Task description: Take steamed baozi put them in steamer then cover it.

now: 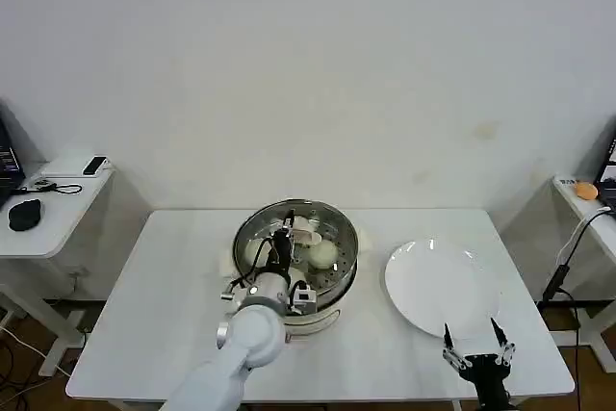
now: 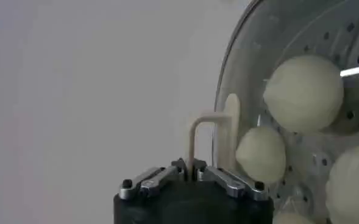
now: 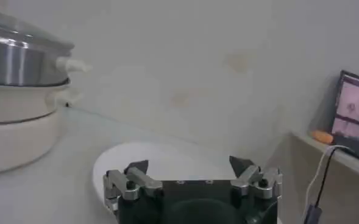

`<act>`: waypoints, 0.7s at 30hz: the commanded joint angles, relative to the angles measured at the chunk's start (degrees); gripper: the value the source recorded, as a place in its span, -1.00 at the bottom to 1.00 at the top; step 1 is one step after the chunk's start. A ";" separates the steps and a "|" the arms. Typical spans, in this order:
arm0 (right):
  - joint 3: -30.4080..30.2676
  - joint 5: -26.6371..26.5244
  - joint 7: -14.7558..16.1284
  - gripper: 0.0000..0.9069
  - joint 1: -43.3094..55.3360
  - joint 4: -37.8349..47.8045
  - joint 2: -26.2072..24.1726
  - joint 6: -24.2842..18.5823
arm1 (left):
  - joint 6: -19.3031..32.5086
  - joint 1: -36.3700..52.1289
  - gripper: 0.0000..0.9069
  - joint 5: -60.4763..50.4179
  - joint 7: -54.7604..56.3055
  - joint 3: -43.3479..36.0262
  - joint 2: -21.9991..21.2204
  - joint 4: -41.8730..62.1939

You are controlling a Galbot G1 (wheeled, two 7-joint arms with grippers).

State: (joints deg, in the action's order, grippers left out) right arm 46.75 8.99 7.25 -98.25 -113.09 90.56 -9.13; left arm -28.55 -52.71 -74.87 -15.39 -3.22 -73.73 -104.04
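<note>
The shiny steel steamer [image 1: 339,271] stands on its white base at the table's middle. Several cream-white baozi [image 1: 323,253] lie on its perforated tray, seen through a clear, steel-rimmed lid [image 2: 227,79]. In the left wrist view four baozi [image 2: 303,92] show under the glass. My left gripper [image 1: 286,238] hangs over the steamer's centre, shut on the lid's cream loop handle [image 2: 213,137]. I cannot tell whether the lid rests fully on the rim. My right gripper [image 1: 476,346] stands open and empty by the table's front edge, near the white plate [image 1: 438,286].
The white plate [image 3: 167,158] to the right of the steamer [image 3: 17,67] is bare. A side table [image 1: 48,228] at the left carries a mouse and small devices. Another [image 1: 587,204] at the right holds an orange thing, with a cable hanging down.
</note>
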 commanded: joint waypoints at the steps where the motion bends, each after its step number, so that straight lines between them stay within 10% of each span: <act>1: -0.11 0.07 0.00 1.00 0.01 -0.08 0.01 -0.01 | 0.14 -0.65 1.00 0.17 0.08 0.34 0.13 -0.82; 21: -0.75 0.57 -0.20 1.00 -1.12 -0.81 -0.08 -0.03 | 1.42 -12.70 1.00 6.60 0.32 3.82 8.61 -19.29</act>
State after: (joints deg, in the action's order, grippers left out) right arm 46.06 9.57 7.10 -99.08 -113.76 90.51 -9.11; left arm -27.36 -59.09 -72.05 -15.15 -0.64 -69.03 -113.12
